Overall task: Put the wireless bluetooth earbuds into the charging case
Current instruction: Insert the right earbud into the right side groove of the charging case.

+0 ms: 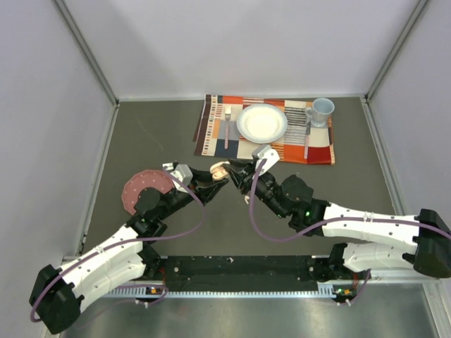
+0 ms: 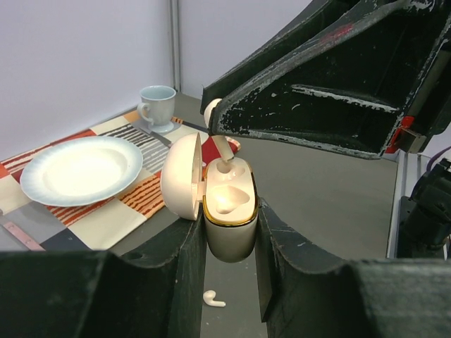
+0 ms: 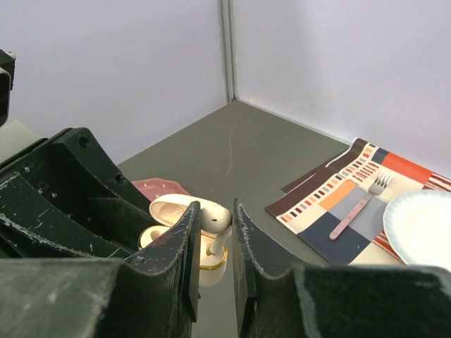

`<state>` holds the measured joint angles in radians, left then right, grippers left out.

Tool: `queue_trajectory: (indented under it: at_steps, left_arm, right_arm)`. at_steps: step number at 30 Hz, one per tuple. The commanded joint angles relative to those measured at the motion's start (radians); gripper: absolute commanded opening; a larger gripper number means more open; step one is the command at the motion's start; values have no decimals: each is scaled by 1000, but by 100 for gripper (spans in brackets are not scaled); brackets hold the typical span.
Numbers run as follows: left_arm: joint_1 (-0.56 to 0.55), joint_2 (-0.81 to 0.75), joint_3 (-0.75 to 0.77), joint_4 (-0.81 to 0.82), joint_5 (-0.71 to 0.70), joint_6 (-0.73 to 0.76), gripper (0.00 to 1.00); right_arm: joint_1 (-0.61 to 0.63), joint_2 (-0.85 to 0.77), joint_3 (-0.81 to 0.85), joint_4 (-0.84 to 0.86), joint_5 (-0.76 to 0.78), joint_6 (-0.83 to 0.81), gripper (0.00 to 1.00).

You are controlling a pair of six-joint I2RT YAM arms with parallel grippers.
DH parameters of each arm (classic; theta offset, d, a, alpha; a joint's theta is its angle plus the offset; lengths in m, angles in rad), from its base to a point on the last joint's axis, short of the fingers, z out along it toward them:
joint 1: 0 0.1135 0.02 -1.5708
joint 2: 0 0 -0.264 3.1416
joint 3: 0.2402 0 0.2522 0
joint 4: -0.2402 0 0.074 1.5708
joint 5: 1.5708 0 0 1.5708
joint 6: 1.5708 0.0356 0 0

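Note:
My left gripper (image 2: 229,215) is shut on the white charging case (image 2: 230,236) and holds it upright above the table. The case has a gold rim and its lid (image 2: 182,177) stands open to the left. My right gripper (image 3: 215,211) is shut on a white earbud (image 3: 215,218). The earbud's stem (image 2: 224,151) reaches down into the far socket of the case (image 3: 213,264). The near socket looks empty. Another earbud (image 2: 211,299) lies on the table below the case. In the top view both grippers meet over the case (image 1: 220,171) at mid-table.
A striped placemat (image 1: 211,127) at the back holds a white plate (image 1: 262,123), a fork (image 1: 227,125), another utensil (image 1: 307,137) and a pale blue mug (image 1: 322,110). A pink dish (image 1: 137,189) lies left of the left gripper.

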<state>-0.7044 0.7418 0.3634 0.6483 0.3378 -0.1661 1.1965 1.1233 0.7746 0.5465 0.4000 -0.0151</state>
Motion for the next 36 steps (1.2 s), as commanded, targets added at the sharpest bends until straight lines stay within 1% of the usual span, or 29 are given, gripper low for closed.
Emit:
queue_trajectory:
  at_steps: [1,9,17,20,29,36]
  left_arm:
    - [3,-19,20,59,-16,-1,0]
    - [3,-32,12,65,-32,-9,0]
    - [3,-28,9,82,-72,-32,0]
    - [3,-33,5,85,-86,-33,0]
    - [3,-62,-14,83,-135,-38,0]
    - [3,-70,-15,83,-157,-53,0]
  right_arm:
    - [17,20,49,58,8,7,0]
    - [23,38,45,44,23,-3,0]
    - [80,93,66,49,117,-135,0]
    - [89,104,63,62,129,-140,0]
    - [103,109,43,78,129,-149,0]
    - [103,115,64,21,77,-152,0]
